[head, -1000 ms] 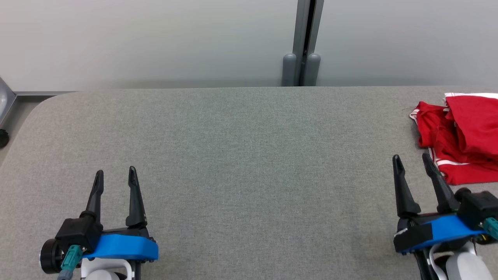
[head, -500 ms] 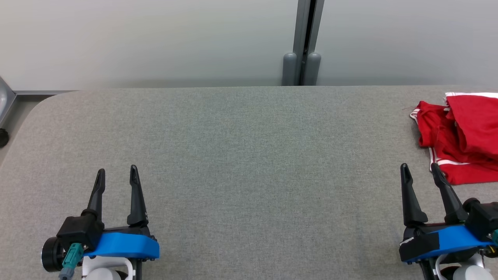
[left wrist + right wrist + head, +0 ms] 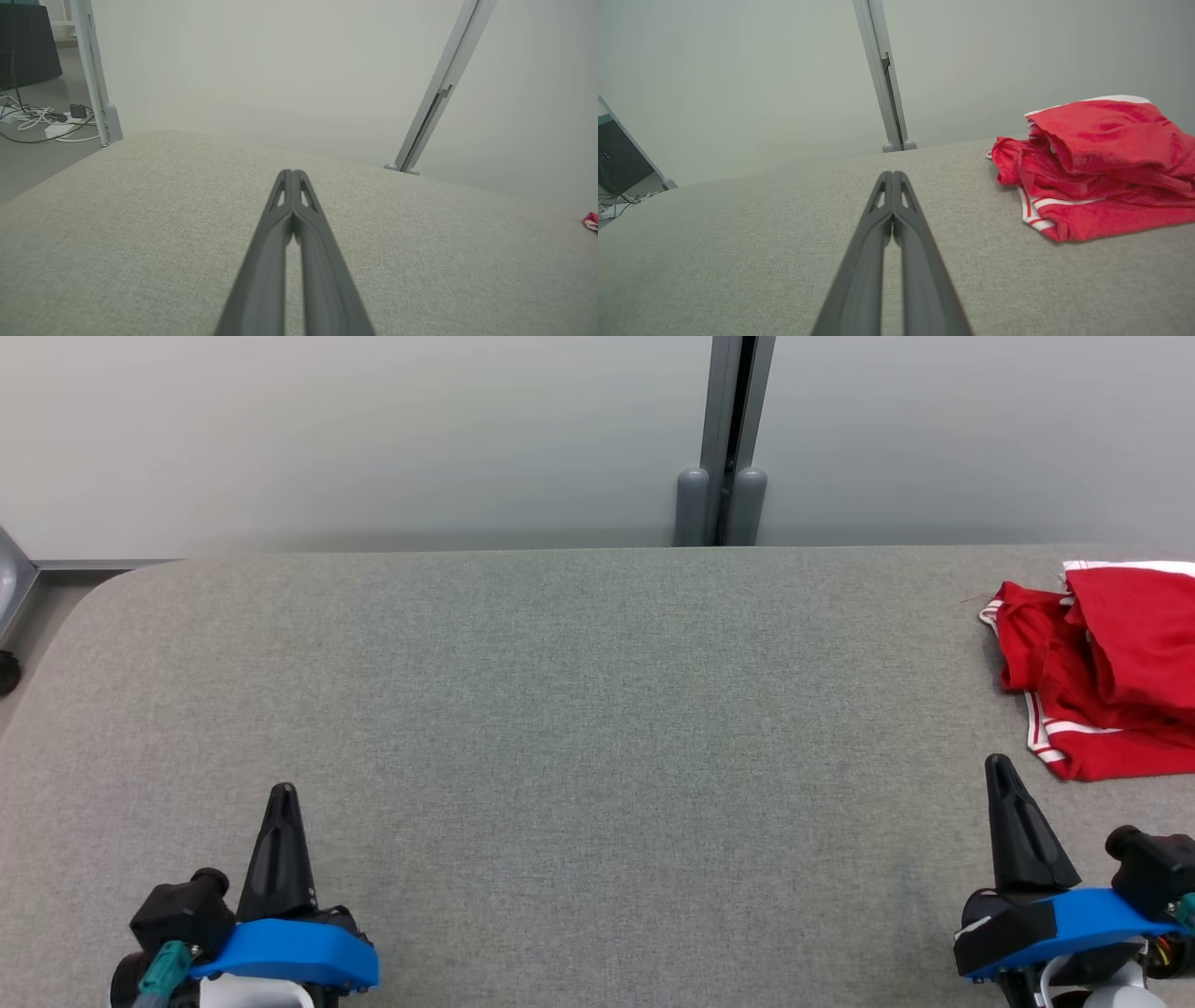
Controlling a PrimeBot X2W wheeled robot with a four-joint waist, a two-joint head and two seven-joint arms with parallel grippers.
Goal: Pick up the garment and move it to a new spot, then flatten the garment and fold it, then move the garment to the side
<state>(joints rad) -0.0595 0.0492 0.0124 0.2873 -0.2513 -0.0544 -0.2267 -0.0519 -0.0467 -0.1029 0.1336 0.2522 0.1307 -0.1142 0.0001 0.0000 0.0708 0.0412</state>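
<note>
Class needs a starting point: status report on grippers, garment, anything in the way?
Left gripper shut, empty. Right gripper shut, empty, short of the garment. Garment red, heaped at right of table. Nothing in the way.

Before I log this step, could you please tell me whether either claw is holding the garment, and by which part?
Nothing is held: left claw and right claw are shut empty, clear of the garment.

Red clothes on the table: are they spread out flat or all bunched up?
Bunched up. The red garment lies in a rumpled heap on the grey table, its layers piled over each other.
</note>
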